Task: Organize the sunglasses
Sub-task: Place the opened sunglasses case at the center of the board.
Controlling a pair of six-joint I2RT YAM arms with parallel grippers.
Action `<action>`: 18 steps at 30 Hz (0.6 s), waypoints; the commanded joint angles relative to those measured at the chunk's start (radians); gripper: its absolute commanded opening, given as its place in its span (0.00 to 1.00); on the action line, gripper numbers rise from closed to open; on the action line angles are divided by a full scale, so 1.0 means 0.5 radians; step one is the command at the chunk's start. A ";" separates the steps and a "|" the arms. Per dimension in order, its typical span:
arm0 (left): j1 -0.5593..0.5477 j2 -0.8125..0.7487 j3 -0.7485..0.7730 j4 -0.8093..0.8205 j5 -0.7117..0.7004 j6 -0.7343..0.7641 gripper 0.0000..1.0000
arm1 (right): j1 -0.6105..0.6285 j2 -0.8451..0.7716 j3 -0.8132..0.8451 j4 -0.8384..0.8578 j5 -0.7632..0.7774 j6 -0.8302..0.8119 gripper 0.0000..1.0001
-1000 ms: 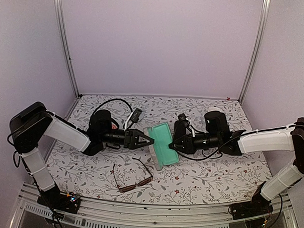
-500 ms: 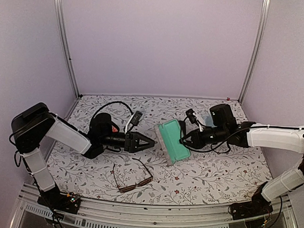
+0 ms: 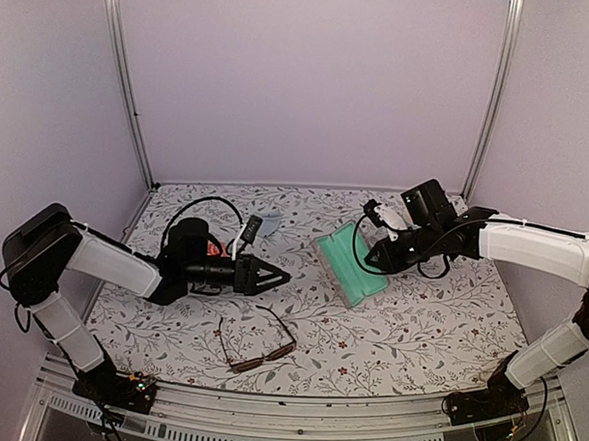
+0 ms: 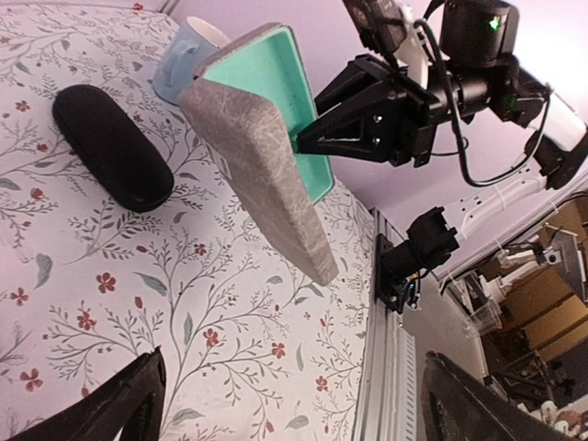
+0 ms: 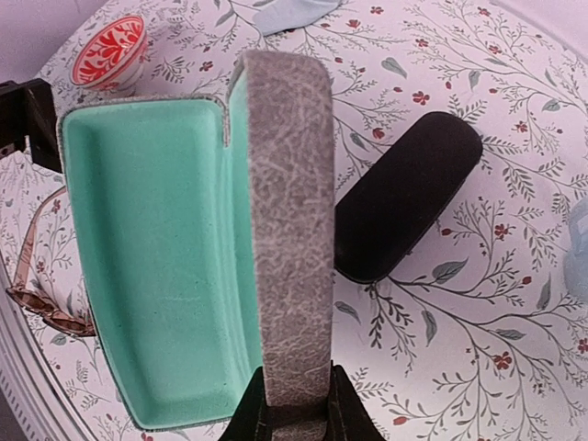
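The brown-framed sunglasses [image 3: 256, 343] lie unfolded on the table near the front, and one edge shows in the right wrist view [image 5: 37, 289]. The pink-red pair is not in view. My right gripper [image 3: 374, 257] is shut on the wall of the open grey case [image 3: 351, 264] with a teal lining [image 5: 156, 257]. It holds the case tilted above the table at centre right, and its fingers [image 5: 289, 409] pinch the grey edge. My left gripper [image 3: 273, 275] is open and empty [image 4: 292, 367], well above the table, left of the case and behind the brown sunglasses.
A black oval case [image 5: 404, 197] lies shut on the table under the held case and shows in the left wrist view [image 4: 110, 147]. A light blue cup [image 4: 184, 60] stands beyond it. A red-and-white patterned bowl [image 5: 110, 50] and a light blue cloth [image 3: 270, 223] sit at back left.
My right gripper has carried the open grey case to the right and toward the back. My left gripper has drawn back a little to the left, away from the case.
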 commanded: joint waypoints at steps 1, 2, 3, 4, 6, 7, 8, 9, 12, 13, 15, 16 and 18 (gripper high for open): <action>0.029 -0.175 0.047 -0.425 -0.269 0.247 0.98 | 0.033 0.141 0.221 -0.285 0.270 -0.208 0.02; 0.032 -0.200 0.055 -0.475 -0.313 0.262 0.98 | 0.052 0.183 0.264 -0.336 0.320 -0.228 0.02; 0.035 -0.218 0.061 -0.519 -0.358 0.272 0.98 | 0.068 0.227 0.302 -0.374 0.358 -0.255 0.02; 0.040 -0.234 0.069 -0.562 -0.408 0.277 0.99 | 0.091 0.271 0.339 -0.410 0.398 -0.274 0.02; 0.054 -0.259 0.073 -0.621 -0.453 0.278 0.99 | 0.144 0.348 0.378 -0.467 0.441 -0.348 0.03; 0.063 -0.269 0.076 -0.644 -0.487 0.276 0.99 | 0.179 0.380 0.413 -0.484 0.465 -0.378 0.02; 0.068 -0.278 0.078 -0.667 -0.509 0.273 0.99 | 0.203 0.419 0.467 -0.507 0.488 -0.421 0.02; 0.073 -0.291 0.076 -0.681 -0.528 0.270 0.99 | 0.223 0.460 0.501 -0.532 0.501 -0.445 0.02; 0.085 -0.316 0.070 -0.702 -0.563 0.255 0.99 | 0.260 0.583 0.594 -0.607 0.549 -0.523 0.02; 0.087 -0.320 0.067 -0.701 -0.567 0.251 0.99 | 0.275 0.623 0.625 -0.631 0.583 -0.543 0.02; 0.091 -0.325 0.063 -0.704 -0.572 0.245 0.99 | 0.309 0.703 0.679 -0.677 0.661 -0.567 0.02; 0.093 -0.326 0.065 -0.704 -0.575 0.242 0.99 | 0.322 0.744 0.703 -0.697 0.694 -0.575 0.02; 0.095 -0.323 0.063 -0.710 -0.582 0.241 0.99 | 0.351 0.818 0.741 -0.734 0.777 -0.596 0.02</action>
